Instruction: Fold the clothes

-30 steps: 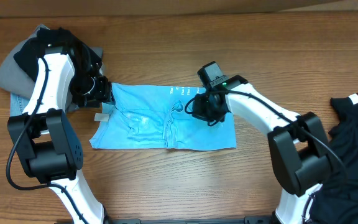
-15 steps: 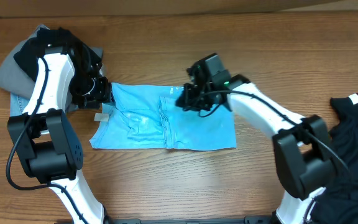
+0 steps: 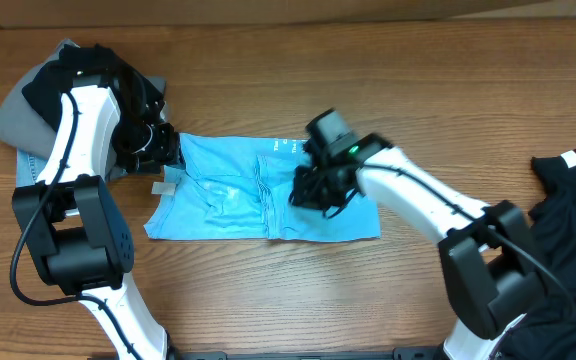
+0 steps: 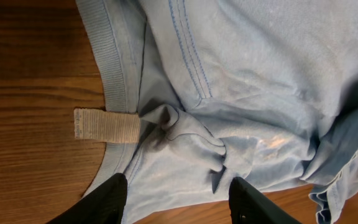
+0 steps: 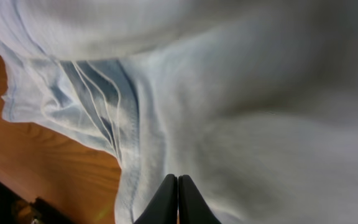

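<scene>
The shirt (image 3: 228, 195) lies flat near the middle of the table (image 3: 268, 290), folded into a rough rectangle with its long side running 9 to 3 o'clock. Creases and a raised fold run down its centre. A little white lettering (image 3: 286, 143) shows at its 12 o'clock edge. In the left wrist view the ribbed collar (image 4: 114, 74) curves along the cloth's edge, and a beige tag (image 4: 104, 125) sticks out from it onto bare wood.

The left claw (image 3: 168, 150) sits at the shirt's 10 o'clock corner. Its fingers stand apart in the wrist view, with a bunched wrinkle of cloth just ahead of the gap, and no grip shows. The right claw (image 3: 303, 195) is moving low over the shirt, just toward 3 o'clock from its centre. Its fingers (image 5: 166, 199) are pressed together with the tips above the pale cloth; whether any cloth is pinched between them I cannot tell.

A grey and black pile (image 3: 28, 100) lies at the table's 10 o'clock. A black garment (image 3: 568, 200) with a white label (image 3: 569, 160) lies at 3 o'clock.
</scene>
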`<move>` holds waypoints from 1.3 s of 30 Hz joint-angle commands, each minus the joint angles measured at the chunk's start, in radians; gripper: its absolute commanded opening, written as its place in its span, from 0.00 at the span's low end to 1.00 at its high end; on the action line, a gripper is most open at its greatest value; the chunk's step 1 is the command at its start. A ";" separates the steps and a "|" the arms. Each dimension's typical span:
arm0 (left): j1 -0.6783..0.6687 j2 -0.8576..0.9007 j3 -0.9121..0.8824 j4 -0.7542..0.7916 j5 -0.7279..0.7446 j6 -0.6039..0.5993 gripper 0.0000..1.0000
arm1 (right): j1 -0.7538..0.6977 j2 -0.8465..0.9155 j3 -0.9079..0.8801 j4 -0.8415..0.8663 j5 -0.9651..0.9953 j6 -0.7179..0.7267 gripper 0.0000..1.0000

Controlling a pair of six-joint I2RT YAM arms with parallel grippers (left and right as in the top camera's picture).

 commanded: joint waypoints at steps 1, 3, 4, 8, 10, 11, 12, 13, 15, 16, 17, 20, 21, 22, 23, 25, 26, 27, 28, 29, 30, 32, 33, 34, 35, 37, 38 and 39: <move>-0.006 -0.024 -0.012 -0.008 0.008 0.016 0.55 | 0.054 -0.013 -0.058 0.068 0.027 0.094 0.07; -0.006 -0.024 -0.012 -0.009 0.008 0.016 0.55 | 0.083 -0.008 -0.070 0.108 -0.026 0.097 0.07; -0.006 -0.024 -0.012 -0.009 0.008 0.016 0.55 | 0.096 -0.006 -0.070 0.126 -0.062 0.080 0.08; -0.006 -0.024 -0.012 -0.010 0.008 0.016 0.55 | 0.132 -0.006 -0.064 0.227 -0.317 -0.125 0.05; -0.006 -0.024 -0.012 -0.011 0.008 0.016 0.55 | 0.133 -0.009 -0.038 0.199 -0.320 -0.175 0.04; -0.006 -0.024 -0.012 -0.014 0.008 0.016 0.55 | 0.130 -0.013 -0.020 0.167 -0.278 -0.172 0.04; -0.006 -0.024 -0.012 -0.016 0.008 0.016 0.54 | 0.123 -0.019 0.002 0.132 -0.220 -0.172 0.04; -0.006 -0.024 -0.012 -0.018 0.008 0.016 0.54 | 0.115 -0.027 0.024 0.100 -0.151 -0.172 0.04; -0.006 -0.024 -0.012 -0.021 0.007 0.017 0.54 | 0.096 -0.044 0.072 0.048 0.002 -0.154 0.05; -0.006 -0.024 -0.012 -0.021 0.007 0.017 0.54 | 0.086 -0.048 0.093 0.031 0.056 -0.140 0.07; -0.006 -0.024 -0.012 -0.020 0.007 0.017 0.54 | 0.074 -0.048 0.109 0.019 0.094 -0.124 0.08; -0.006 -0.024 -0.012 -0.016 0.008 0.016 0.54 | 0.031 -0.047 0.117 0.013 0.146 -0.045 0.09; -0.006 -0.024 -0.012 -0.015 0.008 0.016 0.54 | 0.018 -0.042 0.113 0.013 0.151 -0.026 0.09; -0.006 -0.024 -0.012 -0.014 0.008 0.016 0.54 | 0.005 -0.034 0.109 0.010 0.158 -0.003 0.09; -0.006 -0.024 -0.012 -0.013 0.008 0.016 0.54 | -0.003 -0.026 0.104 0.010 0.167 0.015 0.09; -0.006 -0.024 -0.012 -0.010 0.008 0.016 0.54 | -0.016 0.000 0.093 0.010 0.198 0.063 0.09; -0.006 -0.024 -0.012 -0.009 0.008 0.016 0.55 | -0.017 0.012 0.092 0.012 0.198 0.077 0.09; -0.006 -0.024 -0.012 -0.007 0.008 0.016 0.55 | -0.018 0.032 0.092 0.021 0.189 0.093 0.08; -0.006 -0.024 -0.012 -0.006 0.008 0.016 0.55 | -0.018 0.049 0.092 0.039 0.169 0.095 0.08; -0.006 -0.024 -0.012 -0.006 0.008 0.016 0.55 | -0.018 0.067 0.092 0.064 0.146 0.094 0.08; -0.006 -0.024 -0.012 -0.005 0.008 0.016 0.55 | -0.013 0.090 0.092 0.100 0.121 0.095 0.07; -0.006 -0.024 -0.012 -0.003 0.008 0.016 0.56 | -0.001 0.131 0.092 0.188 0.078 0.095 0.06; -0.006 -0.024 -0.012 -0.002 0.008 0.016 0.55 | 0.008 0.156 0.092 0.243 0.053 0.096 0.06; -0.006 -0.024 -0.012 -0.002 0.008 0.016 0.55 | 0.015 0.176 0.092 0.290 0.030 0.095 0.06; -0.006 -0.024 -0.012 -0.002 0.008 0.016 0.55 | 0.020 0.192 0.092 0.336 0.010 0.095 0.05; -0.006 -0.024 -0.012 -0.006 0.008 0.016 0.55 | 0.021 0.201 0.092 0.397 0.003 0.089 0.04; -0.006 -0.024 -0.012 -0.010 0.008 0.016 0.55 | 0.016 0.199 0.093 0.422 0.002 0.062 0.04; -0.006 -0.024 -0.012 -0.012 0.008 0.016 0.55 | 0.009 0.189 0.099 0.425 0.002 0.040 0.04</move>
